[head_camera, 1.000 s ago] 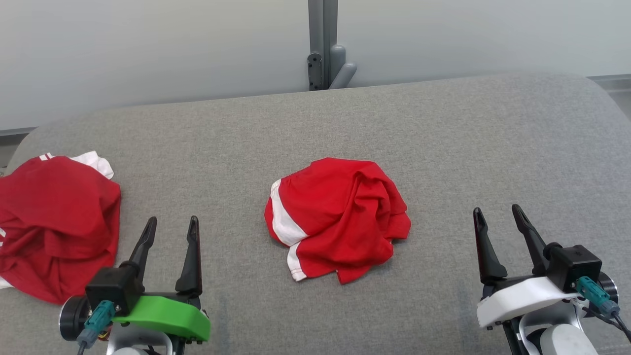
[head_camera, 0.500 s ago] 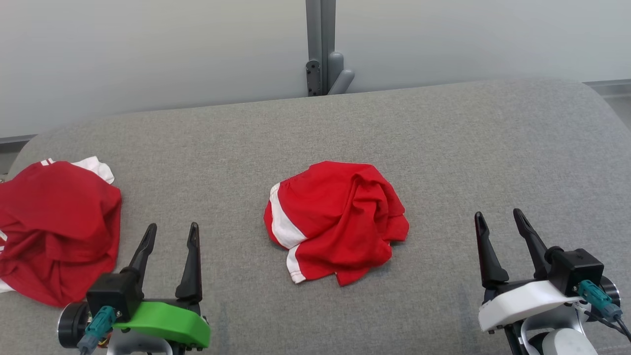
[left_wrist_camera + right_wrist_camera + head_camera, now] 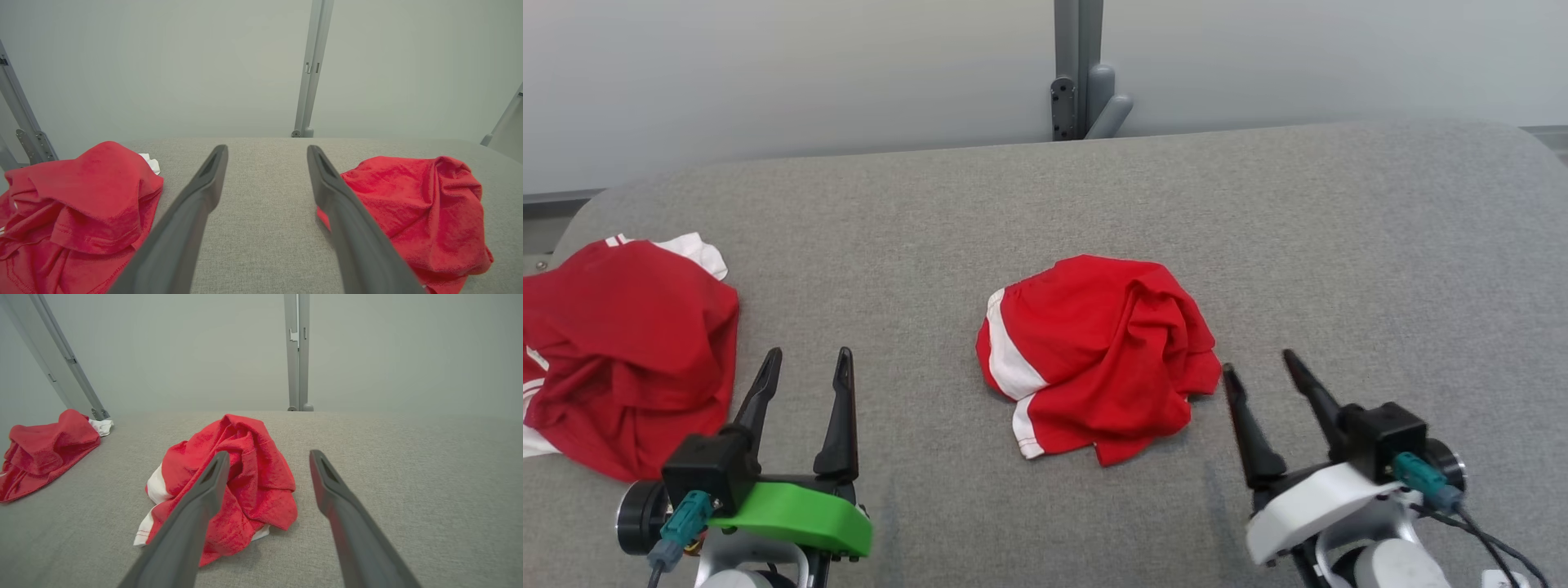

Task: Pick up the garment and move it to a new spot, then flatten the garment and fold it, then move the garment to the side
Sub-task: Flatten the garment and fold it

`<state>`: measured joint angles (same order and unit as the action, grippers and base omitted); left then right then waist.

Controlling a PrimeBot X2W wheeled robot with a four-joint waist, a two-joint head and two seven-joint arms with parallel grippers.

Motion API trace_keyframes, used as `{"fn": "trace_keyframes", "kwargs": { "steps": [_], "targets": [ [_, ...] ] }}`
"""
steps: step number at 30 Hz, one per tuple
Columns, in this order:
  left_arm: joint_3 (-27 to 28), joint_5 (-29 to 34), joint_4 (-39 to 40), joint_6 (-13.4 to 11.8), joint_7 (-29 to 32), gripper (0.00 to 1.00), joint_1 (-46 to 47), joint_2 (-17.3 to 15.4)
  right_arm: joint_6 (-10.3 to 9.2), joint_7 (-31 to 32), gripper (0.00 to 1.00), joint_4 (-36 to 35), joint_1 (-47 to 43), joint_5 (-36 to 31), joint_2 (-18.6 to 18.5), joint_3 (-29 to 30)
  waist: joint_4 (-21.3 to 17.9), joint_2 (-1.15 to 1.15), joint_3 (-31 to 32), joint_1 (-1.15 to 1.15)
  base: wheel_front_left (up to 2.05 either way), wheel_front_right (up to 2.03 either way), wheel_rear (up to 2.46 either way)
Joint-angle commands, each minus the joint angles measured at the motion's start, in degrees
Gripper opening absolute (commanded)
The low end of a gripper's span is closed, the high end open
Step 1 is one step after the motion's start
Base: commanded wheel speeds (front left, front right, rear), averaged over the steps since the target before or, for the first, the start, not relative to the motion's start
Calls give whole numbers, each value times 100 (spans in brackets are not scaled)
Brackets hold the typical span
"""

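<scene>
A crumpled red garment (image 3: 1098,355) with white stripes lies in a heap at the middle of the grey padded table (image 3: 1045,204); it also appears as the red garment (image 3: 416,208) and the red garment (image 3: 237,477) in the wrist views. My right gripper (image 3: 1258,371) is open, low at the right, its fingertips just right of the heap's edge without touching it. My left gripper (image 3: 807,363) is open at the lower left, between the two red heaps, holding nothing.
A second red garment (image 3: 621,351) with white trim lies bunched at the table's left edge, close to my left gripper. A grey metal post (image 3: 1078,69) stands behind the table's far edge against a pale wall.
My right gripper has moved left toward the middle garment and now stands beside its right edge. The left gripper has kept its place. The camera has shifted a little.
</scene>
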<state>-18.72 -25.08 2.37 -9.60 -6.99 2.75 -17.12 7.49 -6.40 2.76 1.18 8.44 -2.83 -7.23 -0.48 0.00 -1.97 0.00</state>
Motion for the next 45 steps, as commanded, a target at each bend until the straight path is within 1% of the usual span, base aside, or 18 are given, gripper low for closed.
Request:
{"fn": "trace_keyframes", "kwargs": {
  "steps": [1, 8, 12, 17, 22, 23, 24, 25, 26, 29, 33, 37, 39, 40, 45],
  "targets": [
    [6, 9, 2, 0, -35, 100, 117, -3, 0, 97, 100, 62, 94, 26, -7, -202, 156, 0, -150, 0, 0, 0, 0],
    [-66, 54, -73, 54, -130, 100, 406, 82, -1, 690, 100, 562, 430, 184, -59, -1405, 516, 0, -526, 0, 0, 0, 0],
    [-118, 62, -156, 91, -204, 100, 577, 143, -1, 799, 100, 971, 754, 248, -123, -1945, 702, 0, -725, 0, 0, 0, 0],
    [-162, 58, -309, 138, -308, 100, 744, 223, -2, 726, 100, 1595, 1261, 144, -189, -2356, 875, 0, -910, 0, 0, 0, 0],
    [-200, 43, -445, 156, -400, 100, 873, 292, -2, 745, 100, 2420, 1763, -316, -195, -2450, 971, 0, -1047, 0, 0, 0, 0],
    [-208, 44, -469, 153, -421, 100, 889, 307, -2, 769, 95, 2583, 1836, -424, -189, -2446, 982, 0, -1060, 0, 0, 0, 0],
    [-216, 43, -491, 151, -429, 100, 905, 322, -2, 768, 47, 2718, 1891, -451, -165, -2440, 991, 0, -1073, 0, 0, 0, 0],
    [-215, 40, -508, 149, -433, 100, 923, 333, -2, 765, 14, 2837, 1946, -499, -150, -2440, 996, 0, -1086, 0, 0, 0, 0],
    [-216, 38, -527, 145, -452, 100, 934, 340, -2, 763, 0, 2925, 1976, -518, -143, -2446, 997, 0, -1093, 0, 0, 0, 0],
    [-210, 38, -567, 126, -480, 100, 965, 352, 0, 641, 0, 2989, 2046, -502, -120, -2444, 978, 0, -1099, 0, 0, 0, 0],
    [-172, 18, -601, 99, -522, 100, 945, 322, -2, 355, 0, 2612, 2169, -390, -136, -2545, 862, 0, -1064, 0, 0, 0, 0],
    [-139, 11, -613, 79, -531, 100, 905, 273, -2, 193, 0, 1894, 2266, -293, -306, -2686, 683, 0, -1002, 0, 0, 0, 0],
    [-117, 4, -608, 59, -531, 100, 904, 248, -2, 169, 0, 1429, 2345, -253, -397, -2662, 583, 0, -977, 0, 0, 0, 0],
    [-117, 4, -608, 59, -531, 100, 904, 248, -2, 169, 0, 1429, 2345, -253, -397, -2662, 583, 0, -977, 0, 0, 0, 0],
    [-79, 16, -535, 8, -500, 100, 866, 186, -2, 253, 0, 251, 2414, -176, -620, -2371, 316, 0, -927, 0, 0, 0, 0]
  ]
}}
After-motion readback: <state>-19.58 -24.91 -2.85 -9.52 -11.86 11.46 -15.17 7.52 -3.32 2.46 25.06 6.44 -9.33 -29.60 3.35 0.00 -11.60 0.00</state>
